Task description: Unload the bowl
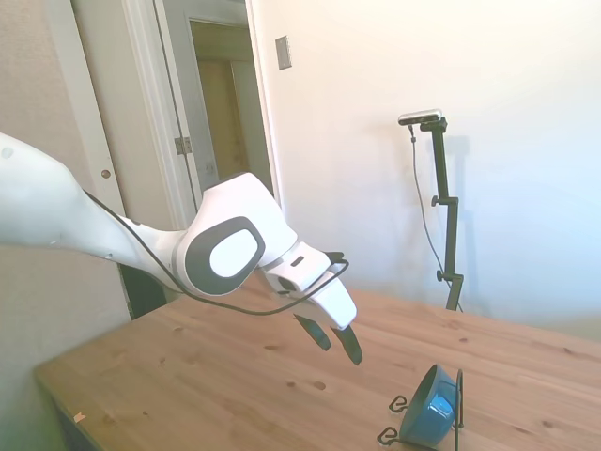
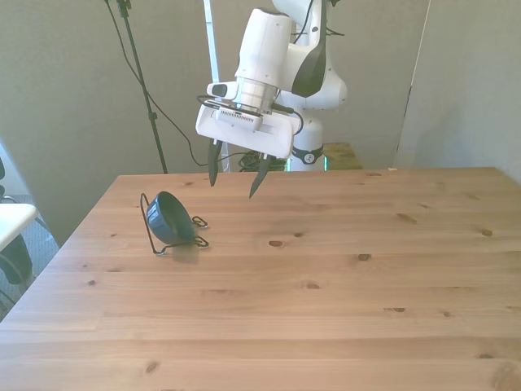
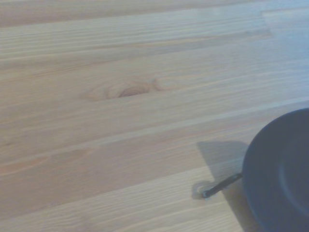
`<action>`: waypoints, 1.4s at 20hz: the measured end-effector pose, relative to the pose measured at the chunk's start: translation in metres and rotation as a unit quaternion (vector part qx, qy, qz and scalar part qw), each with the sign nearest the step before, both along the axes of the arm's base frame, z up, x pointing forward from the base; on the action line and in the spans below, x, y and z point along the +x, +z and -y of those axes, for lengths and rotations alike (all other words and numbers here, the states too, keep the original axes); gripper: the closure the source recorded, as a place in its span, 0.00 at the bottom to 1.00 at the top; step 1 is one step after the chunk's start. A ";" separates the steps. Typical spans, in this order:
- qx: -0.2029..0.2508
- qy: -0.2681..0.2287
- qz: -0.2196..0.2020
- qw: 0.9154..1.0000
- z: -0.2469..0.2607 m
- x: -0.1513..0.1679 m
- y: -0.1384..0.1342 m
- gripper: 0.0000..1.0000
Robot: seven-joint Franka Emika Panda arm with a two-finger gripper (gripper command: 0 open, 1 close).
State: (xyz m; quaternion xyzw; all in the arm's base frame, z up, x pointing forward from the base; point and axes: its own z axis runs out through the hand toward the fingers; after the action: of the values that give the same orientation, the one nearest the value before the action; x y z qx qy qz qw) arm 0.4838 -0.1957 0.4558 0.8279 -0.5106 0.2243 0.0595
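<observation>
The bowl (image 2: 173, 217) is small, glossy and dark teal-blue. It stands on edge, leaning in a thin black wire rack (image 2: 150, 225) on the front view's left of the wooden table (image 2: 326, 277). In the side view the bowl (image 1: 429, 408) sits at the lower right in the rack (image 1: 459, 399). My gripper (image 2: 234, 177) hangs open and empty above the table, up and to the front view's right of the bowl, apart from it. From the side, the gripper (image 1: 332, 340) tilts down toward the bowl. The wrist view catches the bowl's dark rim (image 3: 282, 174) and a rack foot (image 3: 218, 186).
A doorway (image 1: 230, 141) opens behind the table in the side view. Cables (image 2: 163, 114) hang behind the table's far edge. A white chair edge (image 2: 12, 224) shows at the front view's far left.
</observation>
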 end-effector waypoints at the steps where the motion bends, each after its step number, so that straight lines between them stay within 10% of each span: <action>1: -0.011 -0.012 -0.001 1.000 0.005 0.000 -0.001 0.00; 22: -0.094 -0.129 -0.008 0.987 0.105 0.010 -0.030 0.00; 23: -0.098 -0.130 -0.008 0.987 0.106 0.012 -0.031 1.00; 28: -0.114 -0.132 -0.011 0.985 0.110 0.015 -0.035 1.00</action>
State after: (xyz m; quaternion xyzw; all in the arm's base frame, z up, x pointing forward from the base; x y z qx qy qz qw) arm 0.4992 -0.3056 0.4205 0.7432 -0.5859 0.2622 0.1886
